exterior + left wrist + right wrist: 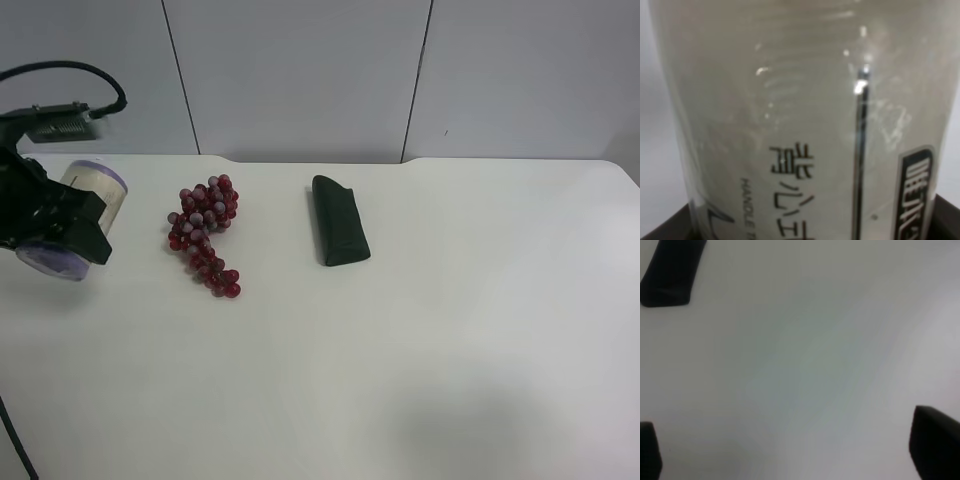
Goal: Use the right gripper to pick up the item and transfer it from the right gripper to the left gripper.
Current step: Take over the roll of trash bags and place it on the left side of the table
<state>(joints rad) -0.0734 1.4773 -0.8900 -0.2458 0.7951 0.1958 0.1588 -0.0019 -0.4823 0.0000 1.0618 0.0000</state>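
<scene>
The item (98,188), a roll with purple ends and a cream label, is clamped in my left gripper (60,225) at the far left of the exterior high view, held above the table. In the left wrist view the roll (800,110) fills the frame, its black print visible, with the black fingers (665,231) at its sides. My right gripper (795,450) is open and empty over bare white table. It is out of the exterior high view.
A red grape bunch (205,232) lies on the white table (450,330) just right of the held roll. A dark green pouch (339,221) lies near the table's middle back and also shows in the right wrist view (670,272).
</scene>
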